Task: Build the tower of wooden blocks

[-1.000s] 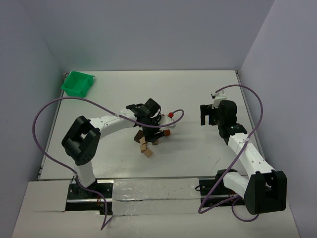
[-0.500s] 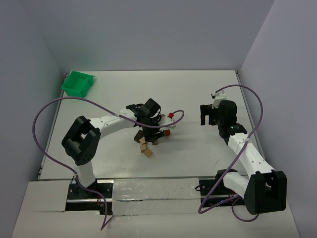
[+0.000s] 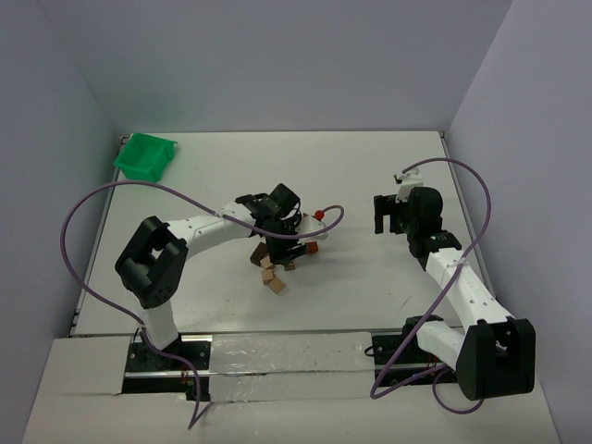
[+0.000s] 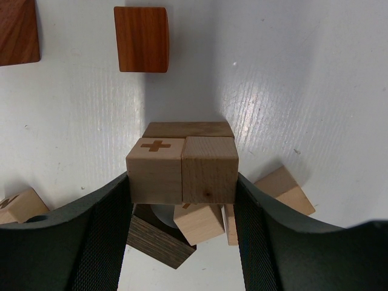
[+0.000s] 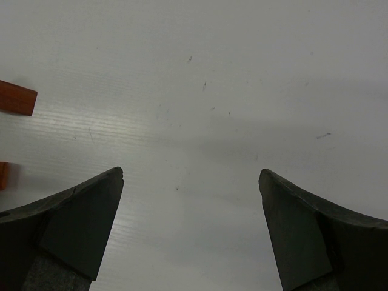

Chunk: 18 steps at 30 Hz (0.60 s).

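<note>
My left gripper [image 3: 282,220] hangs over the pile of wood blocks [image 3: 273,270] at mid-table. In the left wrist view it [image 4: 182,180] is shut on two tan cubes side by side, one marked with a cross [image 4: 156,170] and one plain [image 4: 210,170]. A brown block [image 4: 188,129] lies right behind them. Below the cubes lie a dark brown block [image 4: 159,241], a tan cube [image 4: 199,222] and a tan wedge [image 4: 285,189]. No upright tower shows. My right gripper [image 3: 381,215] is open and empty over bare table, also in its wrist view [image 5: 191,177].
Two reddish-brown blocks [image 4: 141,39] [image 4: 18,30] lie apart beyond the left gripper; two show at the left edge of the right wrist view. A green bin [image 3: 145,155] stands at the back left. A purple cable [image 3: 314,231] loops beside the pile.
</note>
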Available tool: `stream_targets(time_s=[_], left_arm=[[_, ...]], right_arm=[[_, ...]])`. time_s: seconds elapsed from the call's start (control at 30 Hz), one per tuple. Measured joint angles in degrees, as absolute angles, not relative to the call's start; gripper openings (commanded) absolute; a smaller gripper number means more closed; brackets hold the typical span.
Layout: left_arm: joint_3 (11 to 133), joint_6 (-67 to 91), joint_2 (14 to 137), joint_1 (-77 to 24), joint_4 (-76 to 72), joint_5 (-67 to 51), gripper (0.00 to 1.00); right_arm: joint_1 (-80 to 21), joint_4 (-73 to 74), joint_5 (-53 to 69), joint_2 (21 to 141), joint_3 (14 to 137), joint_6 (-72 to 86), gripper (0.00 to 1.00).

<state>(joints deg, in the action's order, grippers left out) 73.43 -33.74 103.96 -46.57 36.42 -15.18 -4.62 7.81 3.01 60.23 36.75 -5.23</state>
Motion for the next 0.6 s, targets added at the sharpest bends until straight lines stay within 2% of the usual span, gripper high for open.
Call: stream_targets(time_s=[0.33, 0.43, 0.6], left_arm=[[73.4, -34.1, 104.0, -46.5, 36.9, -15.2, 0.80], [73.4, -34.2, 104.0, -46.5, 37.1, -15.2, 0.92], [73.4, -34.4, 103.9, -46.5, 37.4, -15.6, 0.99]], right_arm=[[-4.6, 7.8, 3.0, 60.2, 36.8, -5.4, 1.00], [-4.6, 7.8, 3.0, 60.2, 36.8, -5.4, 1.00], [-4.6, 7.8, 2.9, 60.2, 36.8, -5.4, 1.00]])
